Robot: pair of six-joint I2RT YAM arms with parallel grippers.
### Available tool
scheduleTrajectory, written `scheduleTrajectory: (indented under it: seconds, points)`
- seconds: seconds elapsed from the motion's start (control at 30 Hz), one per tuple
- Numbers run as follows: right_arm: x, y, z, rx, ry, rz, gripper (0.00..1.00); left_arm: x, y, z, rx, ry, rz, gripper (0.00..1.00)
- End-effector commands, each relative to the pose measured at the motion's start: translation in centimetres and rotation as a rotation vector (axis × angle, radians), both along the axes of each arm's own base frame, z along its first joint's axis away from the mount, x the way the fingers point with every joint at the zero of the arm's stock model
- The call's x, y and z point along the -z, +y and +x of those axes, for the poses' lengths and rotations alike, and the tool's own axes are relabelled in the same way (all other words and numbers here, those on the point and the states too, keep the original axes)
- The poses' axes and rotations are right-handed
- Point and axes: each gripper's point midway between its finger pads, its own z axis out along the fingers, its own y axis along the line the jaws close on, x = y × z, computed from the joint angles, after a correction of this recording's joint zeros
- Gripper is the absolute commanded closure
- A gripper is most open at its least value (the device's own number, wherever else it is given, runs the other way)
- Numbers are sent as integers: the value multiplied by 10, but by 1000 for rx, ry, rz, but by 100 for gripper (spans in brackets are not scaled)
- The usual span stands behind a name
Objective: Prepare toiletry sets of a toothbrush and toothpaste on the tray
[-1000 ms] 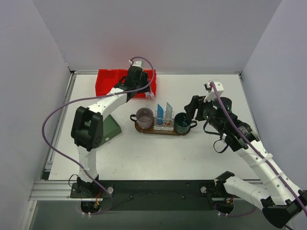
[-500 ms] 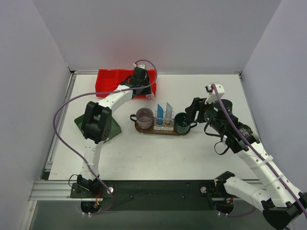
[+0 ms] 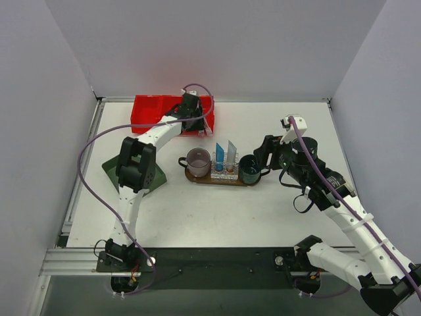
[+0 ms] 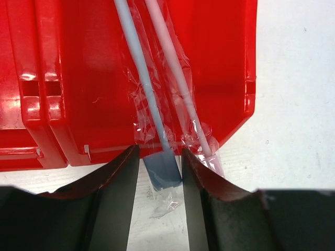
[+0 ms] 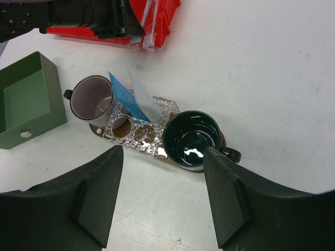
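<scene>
Left wrist: bluish toothbrush (image 4: pixel 149 104) end inside left tool (image 4: pixel 159 157), poss. touching

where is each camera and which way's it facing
Top external: above, behind the robot, facing down on table, tray, red bin; left arm, right arm show.
Left wrist: straight down on the bin's edge; left end effector flanks a toothbrush.
Right wrist: down over the tray toward the bin; right end effector shows.
All share the bin.

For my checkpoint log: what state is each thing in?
Left pincer: straddling wrapped blue toothbrush, grip unclear
Pink toothbrush: wrapped, in red bin
Right pincer: open, empty
Blue toothpaste tube: standing on tray
White toothpaste tube: standing on tray
Purple mug: upright, empty
Dark green mug: upright
Green box: open, empty
</scene>
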Motion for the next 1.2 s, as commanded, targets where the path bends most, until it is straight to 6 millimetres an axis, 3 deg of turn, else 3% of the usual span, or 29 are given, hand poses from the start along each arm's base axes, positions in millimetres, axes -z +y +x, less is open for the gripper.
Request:
scheduleTrajectory:
  seconds: [0.0,0.1,0.17,0.27,0.53,0.83,0.87,0.93,0.97,1.0,1.07,1.13,1.17]
  points:
    - [-6,1,2,2,-21,24,43,-18,-5,15,-3,-33,-52,53]
    - [-6,1,3,4,-22,26,43,-15,-9,17,6,-32,-62,56]
    - [-5,1,2,1,-20,22,43,-14,-10,17,10,-25,-63,66]
    - [-5,0,3,4,-20,22,43,-15,-9,18,5,-25,-62,71]
    - [-6,0,2,5,-24,26,43,-41,-9,15,6,-76,-87,85]
    - [-9,-1,0,8,-21,34,43,-102,-1,3,-8,-190,-139,88]
    - [-9,-1,-1,7,-17,33,43,-119,1,-1,-13,-220,-150,88]
    - [-10,-1,-1,10,-15,35,43,-120,6,-8,-21,-233,-148,88]
    - [-8,-2,-2,12,-8,32,43,-137,8,-13,-25,-265,-161,88]
    - [-10,-1,-2,13,-8,34,43,-130,11,-19,-27,-253,-158,88]
    - [-9,-1,-3,12,2,30,43,-152,12,-28,-26,-295,-197,88]
    - [-13,1,-3,7,5,39,43,-150,12,-40,-27,-297,-227,88]
    - [-14,2,-3,8,8,47,44,-168,12,-51,-32,-320,-278,88]
